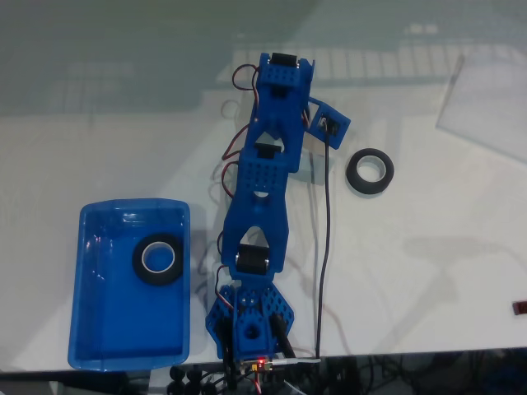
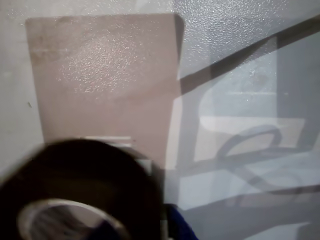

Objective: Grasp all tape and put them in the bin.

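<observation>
In the wrist view a black tape roll (image 2: 90,170) with a pale inner core fills the lower left, very close and blurred. My gripper (image 2: 150,225) looks shut on it, with one blue finger (image 2: 179,227) at the roll's right edge. In the fixed view my blue arm (image 1: 262,177) stretches up the middle of the white table, and its far end hides the held roll. A second tape roll (image 1: 370,171) lies flat on the table to the arm's right. A third tape roll (image 1: 158,258) lies inside the bright blue bin (image 1: 95,337) at the lower left.
A black cable (image 1: 324,247) runs down the table from the wrist camera housing (image 1: 331,123) to the base. A pale sheet (image 1: 486,99) lies at the upper right. The table's front edge (image 1: 395,355) runs along the bottom.
</observation>
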